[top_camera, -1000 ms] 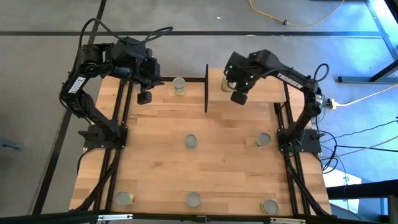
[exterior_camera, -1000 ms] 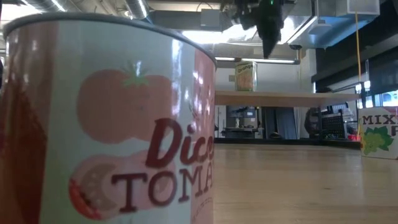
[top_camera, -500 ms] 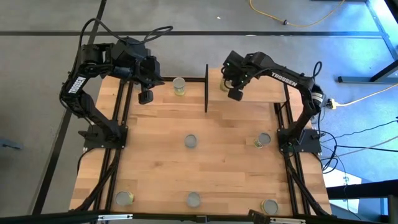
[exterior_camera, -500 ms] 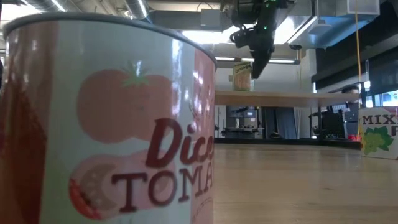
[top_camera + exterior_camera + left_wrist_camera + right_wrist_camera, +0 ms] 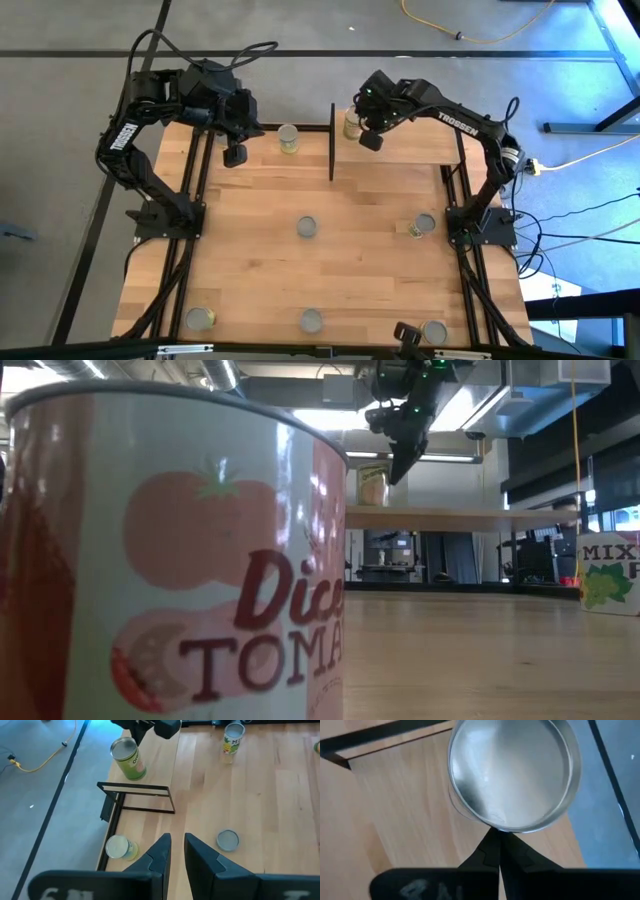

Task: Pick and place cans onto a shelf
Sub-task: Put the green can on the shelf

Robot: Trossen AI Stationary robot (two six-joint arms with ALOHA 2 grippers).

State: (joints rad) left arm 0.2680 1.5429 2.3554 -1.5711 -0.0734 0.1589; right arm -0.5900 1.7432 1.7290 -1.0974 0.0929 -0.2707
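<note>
Hovering over the shelf point(image 5: 400, 148), the right gripper point(image 5: 370, 138) sits just beside a green-labelled can point(image 5: 350, 124) that stands upright near the shelf's back corner, close to the thin black upright point(image 5: 331, 140). Its jaws are closed, tips together, holding nothing; in the right wrist view the joined fingertips point(image 5: 496, 851) meet the near rim of that can's silver top point(image 5: 512, 770), though contact cannot be confirmed. From table height the same can point(image 5: 373, 484) stands on the raised board point(image 5: 460, 516) with the gripper point(image 5: 398, 465) tilted beside it.

The left gripper point(image 5: 234, 155) waits above the back left of the surface point(image 5: 340, 250), jaws nearly closed with a narrow gap and empty. Another can point(image 5: 288, 138) stands on the surface between it and the black upright.

Five more cans rest on the wood: one at the middle point(image 5: 306, 228), one near the right arm's base point(image 5: 424, 225), and three along the front edge at left point(image 5: 200, 319), centre point(image 5: 312, 321) and right point(image 5: 434, 332). A diced-tomato can point(image 5: 170, 560) fills the low camera's foreground.
</note>
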